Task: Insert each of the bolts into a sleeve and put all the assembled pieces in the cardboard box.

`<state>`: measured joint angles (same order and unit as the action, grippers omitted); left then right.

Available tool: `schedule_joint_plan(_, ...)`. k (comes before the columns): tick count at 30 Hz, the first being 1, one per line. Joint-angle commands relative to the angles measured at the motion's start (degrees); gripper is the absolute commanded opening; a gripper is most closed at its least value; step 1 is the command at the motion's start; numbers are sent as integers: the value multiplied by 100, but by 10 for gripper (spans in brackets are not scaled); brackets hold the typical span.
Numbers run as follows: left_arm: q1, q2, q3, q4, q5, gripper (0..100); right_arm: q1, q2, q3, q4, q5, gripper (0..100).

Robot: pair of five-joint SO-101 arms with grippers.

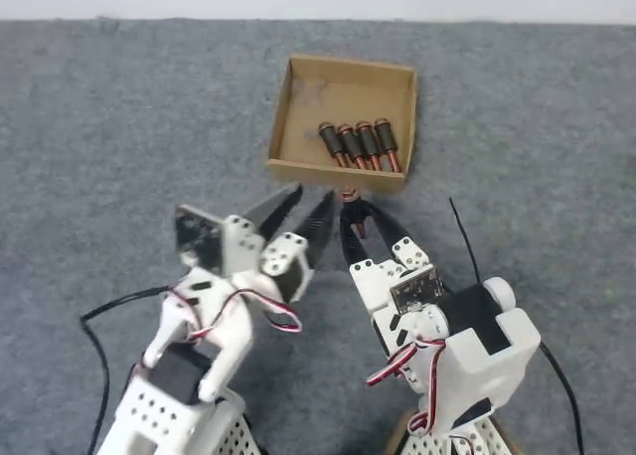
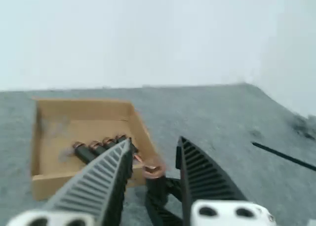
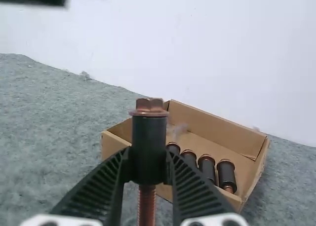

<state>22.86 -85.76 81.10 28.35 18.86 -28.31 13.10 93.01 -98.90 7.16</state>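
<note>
The right gripper [image 3: 148,163] is clamped on a sleeve [image 3: 148,142] with its bolt [image 3: 149,106] through it, at centre frame in the high view. Just to its left, the left gripper [image 1: 301,205] gapes empty. Above them, the cardboard box [image 1: 338,169] holds four assembled pieces [image 1: 360,144].

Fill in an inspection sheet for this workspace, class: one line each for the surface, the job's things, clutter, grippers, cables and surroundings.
Surface: grey carpet-like mat covers the table.
Job's things: open cardboard box holds four assembled pieces lying side by side. A fifth piece is held upright, bolt head up, just short of the box's near wall.
Clutter: nothing seen.
Grippers: right gripper is shut on the fifth piece's sleeve. Left gripper is open and empty, beside it.
Cables: black cable loops on the mat by the left arm's base. A thin black cable lies near the right arm.
Surroundings: plain white wall beyond the mat.
</note>
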Motion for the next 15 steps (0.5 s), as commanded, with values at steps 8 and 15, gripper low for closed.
schedule_joint_plan(8, -1697, -1697, -110, 1143, -62, 141, 84, -101, -79, -189, -62, 6)
schedule_joint_plan(15, -2426, -1864, -251, 2084, -62, 141, 84, -101, -70, -189, -62, 6)
